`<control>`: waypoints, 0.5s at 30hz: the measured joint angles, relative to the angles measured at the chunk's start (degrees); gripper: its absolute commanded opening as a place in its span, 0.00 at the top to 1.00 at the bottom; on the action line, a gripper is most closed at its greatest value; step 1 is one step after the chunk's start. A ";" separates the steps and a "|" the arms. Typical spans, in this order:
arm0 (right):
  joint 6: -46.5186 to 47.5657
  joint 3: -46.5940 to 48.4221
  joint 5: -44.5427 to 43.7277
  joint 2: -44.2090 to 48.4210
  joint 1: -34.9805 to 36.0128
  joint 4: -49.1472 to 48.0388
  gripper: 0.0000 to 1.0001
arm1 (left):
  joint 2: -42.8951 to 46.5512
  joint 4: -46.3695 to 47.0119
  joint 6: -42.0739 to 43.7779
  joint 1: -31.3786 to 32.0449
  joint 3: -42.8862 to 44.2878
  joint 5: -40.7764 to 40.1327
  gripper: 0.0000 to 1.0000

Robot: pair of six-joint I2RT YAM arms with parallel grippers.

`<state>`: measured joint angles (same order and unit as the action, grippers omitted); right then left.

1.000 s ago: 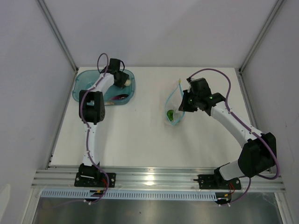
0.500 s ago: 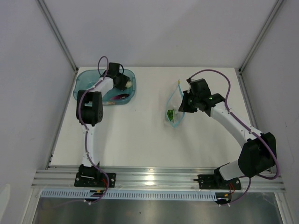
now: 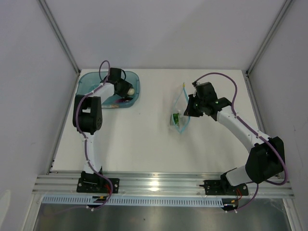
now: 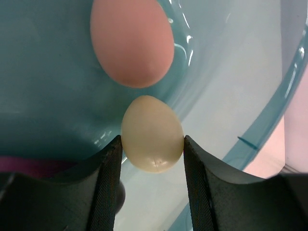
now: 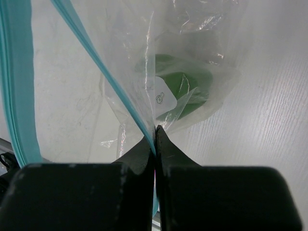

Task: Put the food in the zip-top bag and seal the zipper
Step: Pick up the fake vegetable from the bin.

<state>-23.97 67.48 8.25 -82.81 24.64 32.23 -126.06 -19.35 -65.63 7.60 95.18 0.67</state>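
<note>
Our left hand (image 4: 151,143) is clamped on the cream egg (image 4: 153,130), over the teal tub (image 3: 86,83) close to its right rim, at the worktop's (image 3: 144,139) far-left corner. Pink egg (image 4: 132,41) & eggplant (image 3: 125,100) lie in the tub. Right hand (image 5: 155,131) is pinched tight on the zip-top bag (image 3: 179,111) at its zipper (image 5: 19,72), mid-worktop, w/ the green pepper (image 5: 179,84) inside. Tub & bag are well apart, w/ white worktop btwn them.

Overhead I get bright, even light on the white table (image 3: 144,139), with soft shadows and glare on the aluminium rail (image 3: 154,183). In my left wrist view the cream egg (image 4: 153,134) is fairly sharp and the pink egg (image 4: 132,41) soft. Highlights streak the teal tub (image 4: 269,110). The zip-top bag (image 5: 192,38) glints.
</note>
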 measured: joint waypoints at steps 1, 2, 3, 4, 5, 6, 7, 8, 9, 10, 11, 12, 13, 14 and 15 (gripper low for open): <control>0.00 0.00 -0.02 0.00 0.00 0.00 1.00 | 0.57 -0.09 0.17 0.00 -0.37 -0.02 0.99; 0.00 0.00 0.00 0.02 0.00 0.00 1.00 | 1.16 -0.17 0.28 0.00 -0.68 -0.02 0.99; 0.00 0.00 0.00 0.02 0.00 -0.02 1.00 | 1.60 -0.33 0.35 0.00 -0.79 -0.02 0.99; 0.00 0.00 0.00 0.02 0.00 -0.02 1.00 | 2.16 -0.42 0.55 0.00 -0.98 -0.02 0.99; 0.00 -0.02 0.00 0.04 0.00 -0.09 1.00 | 2.67 -0.48 0.72 0.00 -1.11 -0.02 0.99; 0.00 -0.09 0.00 0.07 0.00 -0.20 1.00 | 3.61 -0.55 1.01 0.00 -1.51 -0.09 0.99; 0.00 -0.13 0.00 0.07 0.00 -0.26 1.00 | 4.24 -0.68 1.18 0.00 -1.70 -0.33 0.99; 0.00 -0.17 0.00 0.09 0.00 -0.37 1.00 | 5.09 -0.96 1.40 0.00 -1.79 -0.59 1.00; 0.00 -0.20 0.00 0.09 0.00 -0.39 1.00 | 5.68 -0.98 1.64 0.00 -1.81 -0.79 1.00; 0.00 -0.22 0.00 0.09 0.00 -0.42 1.00 | 6.38 -0.98 1.77 0.00 -1.90 -1.01 0.99; 0.00 -0.28 0.00 0.09 0.00 -0.46 1.00 | 7.19 -0.83 1.88 0.00 -2.29 -1.16 1.00; 0.00 -0.31 0.00 0.09 0.00 -0.50 1.00 | 8.26 -0.92 2.12 0.02 -2.97 -1.42 0.99; 0.00 -0.35 0.00 0.09 0.00 -0.55 1.00 | 9.22 -0.98 2.27 0.02 -3.56 -1.55 1.00; 0.00 -0.37 0.00 0.09 0.00 -0.59 1.00 | 10.27 -1.07 2.40 0.02 -4.15 -1.66 0.99; 0.00 -0.37 0.00 0.09 0.00 -0.63 1.00 | 11.32 -1.03 2.71 0.02 -4.81 -1.81 0.99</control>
<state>-23.97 67.11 8.25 -82.72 24.64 31.59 -114.74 -20.38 -62.92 7.62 90.37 -1.15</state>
